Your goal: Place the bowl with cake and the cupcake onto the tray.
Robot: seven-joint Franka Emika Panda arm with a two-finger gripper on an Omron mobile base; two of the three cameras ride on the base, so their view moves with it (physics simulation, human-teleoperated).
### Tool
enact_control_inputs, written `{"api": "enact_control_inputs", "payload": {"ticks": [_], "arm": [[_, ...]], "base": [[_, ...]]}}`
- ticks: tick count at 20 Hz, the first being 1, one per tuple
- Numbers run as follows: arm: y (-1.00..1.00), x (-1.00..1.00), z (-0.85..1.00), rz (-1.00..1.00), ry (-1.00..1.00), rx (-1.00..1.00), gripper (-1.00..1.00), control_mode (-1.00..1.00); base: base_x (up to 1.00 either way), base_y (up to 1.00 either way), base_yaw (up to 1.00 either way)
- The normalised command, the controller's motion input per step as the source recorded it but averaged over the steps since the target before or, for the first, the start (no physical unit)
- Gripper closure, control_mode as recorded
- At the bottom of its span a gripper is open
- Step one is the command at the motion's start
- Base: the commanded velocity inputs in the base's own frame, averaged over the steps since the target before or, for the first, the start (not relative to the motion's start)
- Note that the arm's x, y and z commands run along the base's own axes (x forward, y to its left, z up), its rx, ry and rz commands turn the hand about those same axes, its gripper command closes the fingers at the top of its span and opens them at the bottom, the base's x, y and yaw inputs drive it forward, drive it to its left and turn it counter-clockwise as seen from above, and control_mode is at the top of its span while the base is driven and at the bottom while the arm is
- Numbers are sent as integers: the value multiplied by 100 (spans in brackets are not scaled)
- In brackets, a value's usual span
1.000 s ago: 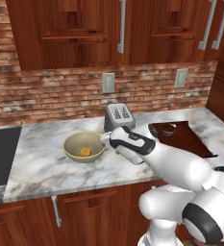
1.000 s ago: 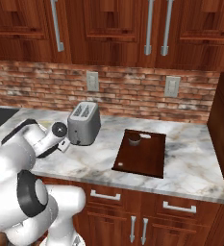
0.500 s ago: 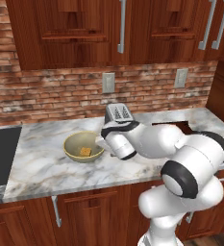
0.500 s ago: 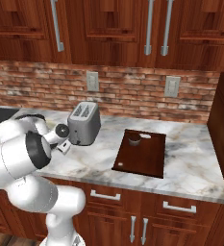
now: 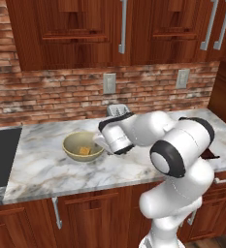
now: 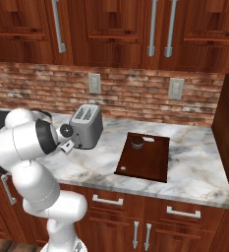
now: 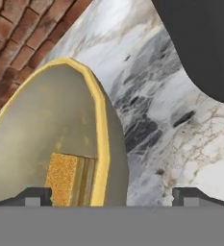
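Tool [image 7: 111, 196] open, straddling bowl [image 7: 41, 129] rim; cake [image 7: 65, 178] inside.

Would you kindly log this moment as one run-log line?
jaws: open, astride bowl rim | cake: in bowl | cupcake: on tray | bowl: on counter, not gripped

I stand in a home kitchen, as shown by the dark wood cabinets [image 6: 111, 29] with metal handles above and below me, the brick backsplash [image 6: 135, 93] with wall outlets [image 6: 95, 83], the marble counter [image 6: 194, 167], the silver toaster [image 6: 86, 127] and the black cooktop [image 5: 0, 155].
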Motion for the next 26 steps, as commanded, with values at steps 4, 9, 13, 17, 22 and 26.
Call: {"api": "enact_control_inputs", "payload": {"ticks": [4,9,13,17,22,26], "arm": [[21,33,-12,0,5,0,100,-100],[15,0,-1,0,0,0,100,-100],[13,-17,6,0,0,0,100,-100],[5,-30,21,0,-1,0,100,-100],[0,-44,41,0,-5,0,100,-100],[0,-39,37,0,-5,0,100,-100]], "base": [[0,0,0],[0,0,0],[0,0,0],[0,0,0],[0,0,0],[0,0,0]]}}
